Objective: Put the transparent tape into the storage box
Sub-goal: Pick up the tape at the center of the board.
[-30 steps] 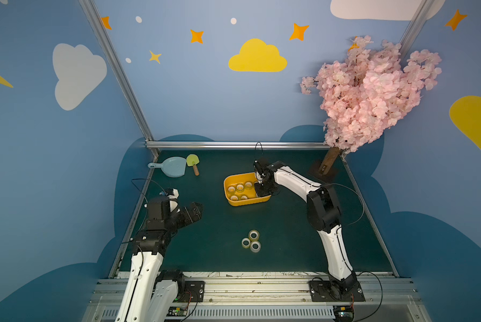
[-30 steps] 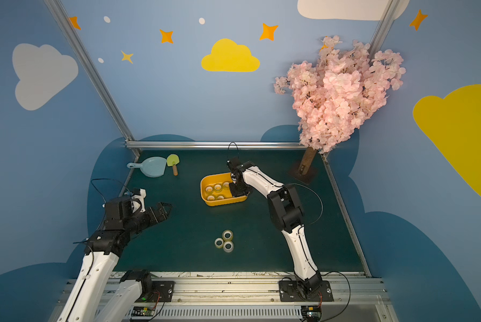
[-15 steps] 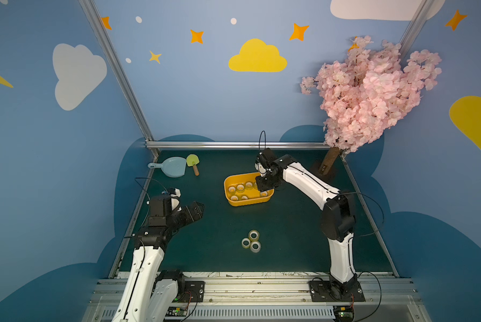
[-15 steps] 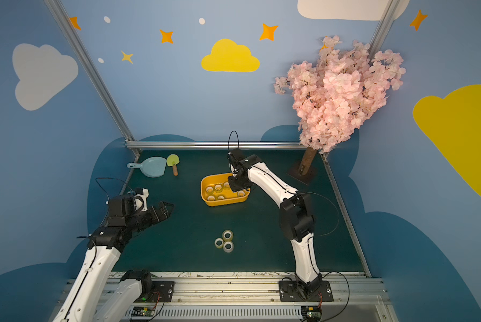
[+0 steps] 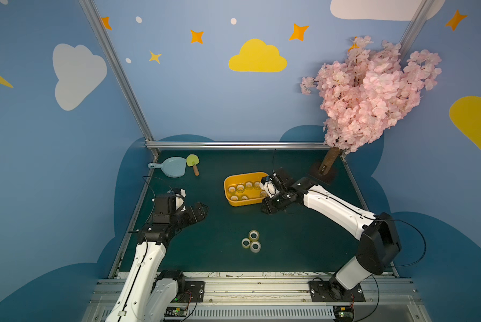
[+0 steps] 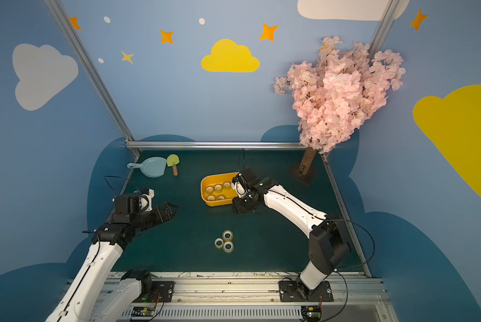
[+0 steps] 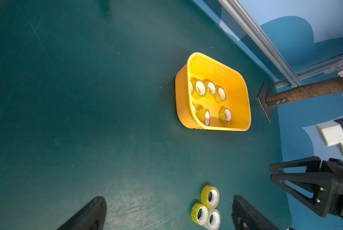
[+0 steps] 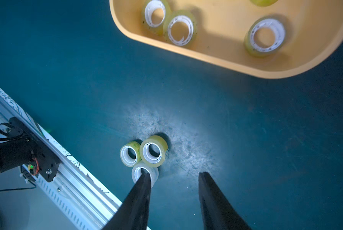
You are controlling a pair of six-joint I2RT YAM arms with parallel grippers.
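The storage box (image 5: 242, 202) (image 6: 217, 203) (image 7: 181, 99) (image 8: 222, 29), an orange-yellow tub, sits at mid table with several transparent tape rolls (image 5: 245, 186) (image 7: 208, 89) (image 8: 180, 27) inside. Three more tape rolls (image 5: 252, 241) (image 6: 225, 242) (image 7: 206, 207) (image 8: 144, 155) lie clustered on the green mat nearer the front. My right gripper (image 5: 266, 208) (image 6: 239, 207) (image 8: 174, 176) hangs open by the box's right front corner, with nothing between its fingers. My left gripper (image 5: 199, 212) (image 6: 169, 210) (image 7: 168, 203) stands open and empty at the left, pointing toward the middle.
A pale blue dustpan (image 5: 173, 166) and a green-headed brush (image 5: 192, 161) lie at the back left. A pink blossom tree (image 5: 367, 92) stands on a base (image 5: 324, 172) at the back right. A metal rail (image 5: 247, 284) runs along the front edge.
My right gripper has drawn back from above the box to its right front corner, and its jaws have opened wider. The left arm has shifted slightly.
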